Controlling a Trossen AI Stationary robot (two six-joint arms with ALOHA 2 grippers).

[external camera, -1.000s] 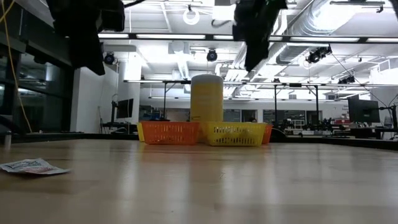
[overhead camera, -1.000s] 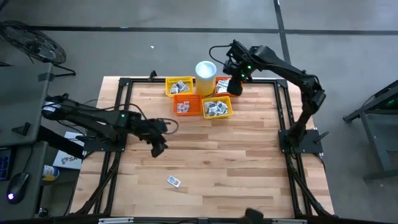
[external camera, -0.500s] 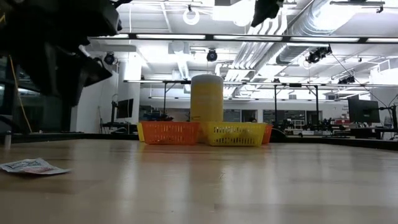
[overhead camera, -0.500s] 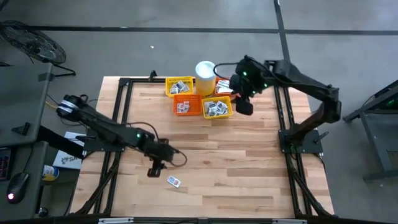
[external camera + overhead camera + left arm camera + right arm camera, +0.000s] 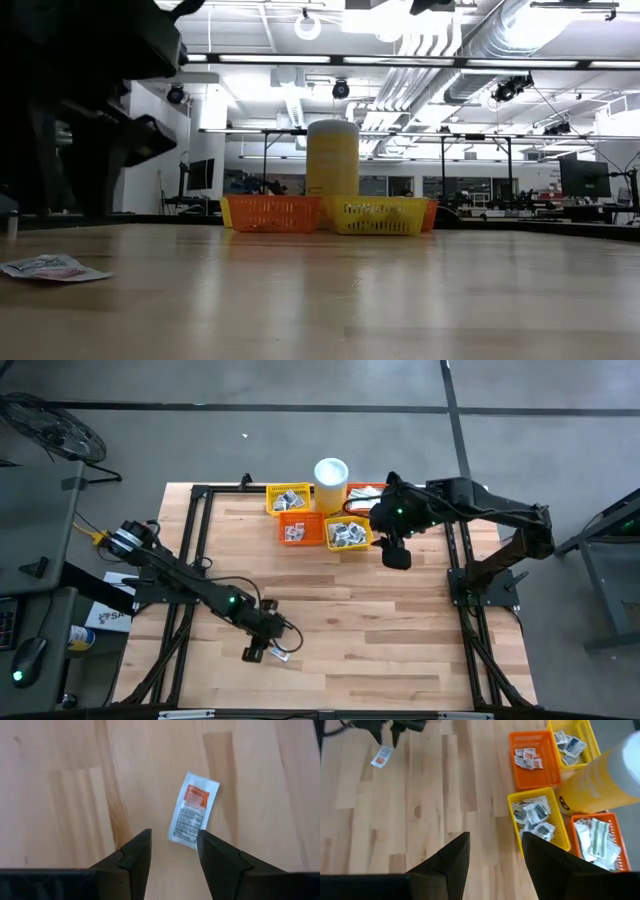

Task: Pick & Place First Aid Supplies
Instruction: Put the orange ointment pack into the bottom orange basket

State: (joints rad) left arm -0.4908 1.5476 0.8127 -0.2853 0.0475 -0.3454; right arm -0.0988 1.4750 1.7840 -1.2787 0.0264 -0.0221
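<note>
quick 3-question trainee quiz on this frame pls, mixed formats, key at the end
1. True or false: the lone sachet lies flat on the bare table, outside every basket.
2. Which gripper is over that sachet? A) left gripper B) right gripper
3. Fill in: the yellow cup stands among four mesh ____.

Key
1. True.
2. A. Its fingers stand open, and nothing is held; the right gripper, also open, hangs empty beside the baskets.
3. Baskets.

Left hand (image 5: 262,650) hangs just beside a lone sachet (image 5: 281,653) — right hand (image 5: 396,555) near the baskets (image 5: 325,518).
</note>
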